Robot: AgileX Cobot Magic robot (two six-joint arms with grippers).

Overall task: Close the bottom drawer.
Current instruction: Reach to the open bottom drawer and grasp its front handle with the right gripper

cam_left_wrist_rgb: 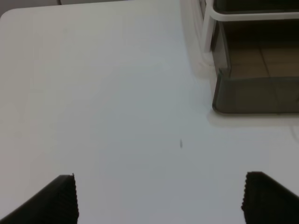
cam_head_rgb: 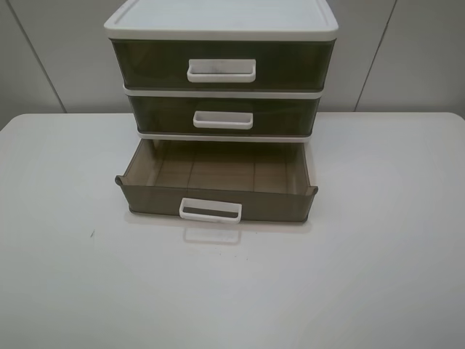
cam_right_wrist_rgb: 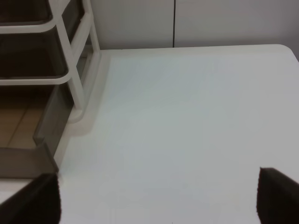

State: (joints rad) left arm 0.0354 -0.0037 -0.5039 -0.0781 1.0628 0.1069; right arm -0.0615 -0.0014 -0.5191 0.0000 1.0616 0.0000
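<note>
The bottom drawer [cam_head_rgb: 218,200], translucent brown-olive with a white loop handle [cam_head_rgb: 211,211], is pulled out of the white-framed three-drawer unit [cam_head_rgb: 221,18] and looks empty. The two upper drawers are pushed in. Neither arm shows in the exterior high view. My left gripper [cam_left_wrist_rgb: 159,198] is open over bare table, the drawer's front corner [cam_left_wrist_rgb: 254,95] ahead of it and to one side. My right gripper [cam_right_wrist_rgb: 156,198] is open, the drawer's other front corner [cam_right_wrist_rgb: 28,161] close beside one fingertip [cam_right_wrist_rgb: 39,196].
The unit stands at the back middle of a white table [cam_head_rgb: 378,276]. A grey panelled wall [cam_head_rgb: 407,58] rises behind it. A small dark speck [cam_head_rgb: 92,234] lies on the table left of the drawer.
</note>
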